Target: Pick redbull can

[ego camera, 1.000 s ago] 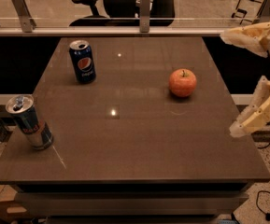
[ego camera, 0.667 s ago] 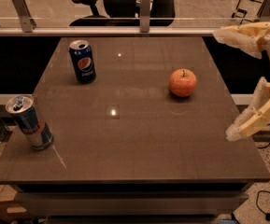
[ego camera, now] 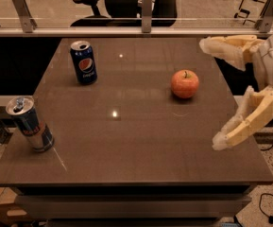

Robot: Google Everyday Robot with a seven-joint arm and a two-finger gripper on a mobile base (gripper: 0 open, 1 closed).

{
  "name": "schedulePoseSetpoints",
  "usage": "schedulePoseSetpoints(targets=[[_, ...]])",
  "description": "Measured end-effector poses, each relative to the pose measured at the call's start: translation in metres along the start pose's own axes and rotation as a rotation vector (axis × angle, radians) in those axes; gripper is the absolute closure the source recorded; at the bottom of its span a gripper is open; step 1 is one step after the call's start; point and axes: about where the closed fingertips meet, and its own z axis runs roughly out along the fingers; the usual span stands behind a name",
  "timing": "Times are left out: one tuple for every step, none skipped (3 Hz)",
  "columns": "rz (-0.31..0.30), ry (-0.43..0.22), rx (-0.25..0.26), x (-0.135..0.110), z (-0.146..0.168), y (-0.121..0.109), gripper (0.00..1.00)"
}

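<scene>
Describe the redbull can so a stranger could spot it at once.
Start at the brown table and go to its near-left corner, far across from the open hand at the right edge. The redbull can stands there alone. It is taller and slimmer than the blue Pepsi can at the back left, with silver and dark blue panels and red lettering.

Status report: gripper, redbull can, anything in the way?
Gripper open, at right edge of table. Redbull can standing, front-left corner, untouched. Apple close to gripper's path.

Blue Pepsi can (ego camera: 83,62), upright, far left of brown table (ego camera: 136,148). Red apple (ego camera: 184,83), right of centre, well apart from it. Office chair (ego camera: 124,1) behind glass rail (ego camera: 79,31).
</scene>
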Motion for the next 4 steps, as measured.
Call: schedulePoseSetpoints(targets=[[0.058,-0.039,-0.001,0.001,0.014,0.006,0.00],[0.136,-0.022,0.022,0.007,0.024,0.009,0.00],[0.144,-0.022,0.022,0.007,0.025,0.009,0.00],[0.145,-0.032,0.033,0.007,0.023,0.008,0.00]])
